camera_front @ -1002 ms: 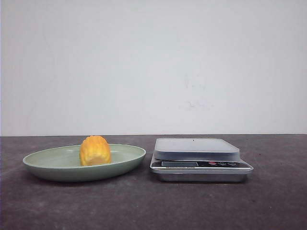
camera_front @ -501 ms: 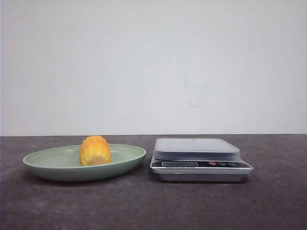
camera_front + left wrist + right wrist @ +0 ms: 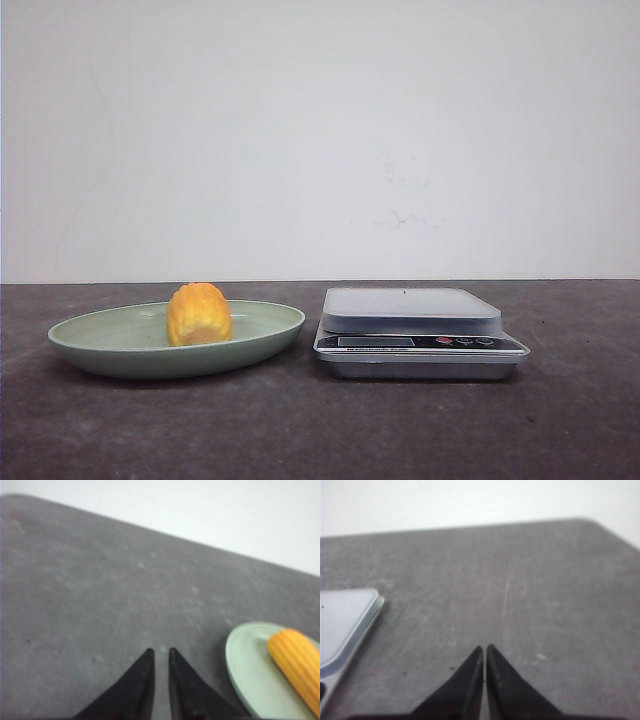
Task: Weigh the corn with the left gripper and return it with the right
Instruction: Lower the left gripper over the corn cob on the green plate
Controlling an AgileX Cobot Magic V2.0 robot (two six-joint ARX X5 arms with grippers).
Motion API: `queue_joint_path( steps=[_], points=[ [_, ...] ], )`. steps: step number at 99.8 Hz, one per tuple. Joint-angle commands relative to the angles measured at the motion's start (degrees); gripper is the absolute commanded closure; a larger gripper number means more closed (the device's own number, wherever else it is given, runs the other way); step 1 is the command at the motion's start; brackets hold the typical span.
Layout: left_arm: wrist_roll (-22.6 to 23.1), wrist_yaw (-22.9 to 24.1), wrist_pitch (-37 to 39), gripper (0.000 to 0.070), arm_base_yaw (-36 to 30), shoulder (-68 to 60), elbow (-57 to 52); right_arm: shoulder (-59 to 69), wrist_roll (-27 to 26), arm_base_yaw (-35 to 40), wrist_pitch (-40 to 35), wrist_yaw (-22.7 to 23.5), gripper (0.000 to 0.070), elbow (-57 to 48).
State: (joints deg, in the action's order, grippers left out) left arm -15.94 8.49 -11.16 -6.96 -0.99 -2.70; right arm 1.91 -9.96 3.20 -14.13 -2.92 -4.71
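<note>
**Ana:** While both arms sit out of the front view, where is the corn (image 3: pixel 199 314)?

**Ben:** It lies on its side in the pale green oval plate (image 3: pixel 110 352), somewhat right of the plate's middle, its ribbed kernel rows running lengthwise. The plate rests on the dark grey table (image 3: pixel 300 430), on the left half of it.

**Ana:** And to the right of the plate?

**Ben:** A silver kitchen scale (image 3: pixel 420 345) sits just beside the plate's right rim, not touching it. Its flat weighing platform carries nothing, and a display and a row of small buttons (one of them red) face the camera.

**Ana:** What does the left wrist camera give?

**Ben:** The left gripper (image 3: pixel 160 655) hangs over bare table, its two black fingers nearly together with only a thin slit of table showing between the tips. Nothing is held. The plate's edge and one end of the corn show off to one side of the fingers, apart from them.

**Ana:** The right one?

**Ben:** The right gripper (image 3: pixel 484 650) has its fingers closed almost tip to tip, likewise gripping nothing, over bare table. A corner of the scale's platform shows at the edge of that view, well clear of the fingers.
</note>
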Motion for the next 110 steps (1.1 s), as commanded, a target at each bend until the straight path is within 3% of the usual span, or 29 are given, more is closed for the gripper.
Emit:
queue_joint_path(
  steps=[1, 9, 20, 23, 26, 31, 34, 37, 44, 62, 85, 110],
  points=[
    [-0.20, -0.39, 1.05, 0.0686, -0.31, -1.38, -3.72, 2.05, -4.74, 0.04, 0.22, 0.39, 0.0698, -5.05],
    [-3.13, -0.83, 2.34, 0.0685, -0.44, -5.20, -8.74, 6.58, -6.12, 0.04, -0.66, 0.68, 0.0697, -10.23],
    [-3.13, -2.71, 3.19, 0.0685, -0.74, -13.81, -17.68, 13.97, -6.40, 0.04, -1.22, 3.08, 0.0672, -17.77],
    [-2.93, -4.07, 3.02, 0.0664, -0.81, -16.48, -20.44, 16.02, -6.34, 0.04, -1.25, 3.67, 0.0608, -19.63],
    [-2.62, -5.64, 2.75, 0.0609, -0.90, -19.30, -23.23, 17.94, -6.34, 0.04, -1.42, 4.37, 0.0498, -21.46],
    [-1.75, -8.76, 1.36, 0.0432, -1.09, -24.04, -28.17, 20.94, -6.36, 0.04, -2.12, 5.51, 0.0319, -24.46],
    [-0.74, -10.47, 0.02, 0.0333, -1.27, -26.80, -31.21, 22.62, -6.38, 0.04, -2.73, 6.47, 0.0275, -26.18],
    [0.31, -11.93, -1.64, 0.0289, -1.49, -29.59, -34.21, 24.20, -6.36, 0.04, -3.41, 7.85, 0.0275, -27.87],
    [3.69, -15.17, -6.03, 0.0290, -2.34, -36.22, -40.89, 27.52, -6.36, 0.04, -4.90, 10.82, 0.0275, -31.47],
    [5.27, -14.91, -12.22, 0.0289, -7.76, -51.25, -52.15, 33.66, -5.68, 0.59, -8.85, 14.14, 0.0273, -39.69],
    [2.75, -8.00, -10.56, 0.0286, -17.09, -68.46, -54.58, 38.84, -4.13, 2.91, -14.14, 15.17, 0.0268, -47.52],
    [-0.90, -2.32, -6.47, 0.0255, -23.63, -84.35, -54.66, 39.28, -2.93, 4.35, -15.12, 14.93, 0.0267, -48.24]
  ],
)
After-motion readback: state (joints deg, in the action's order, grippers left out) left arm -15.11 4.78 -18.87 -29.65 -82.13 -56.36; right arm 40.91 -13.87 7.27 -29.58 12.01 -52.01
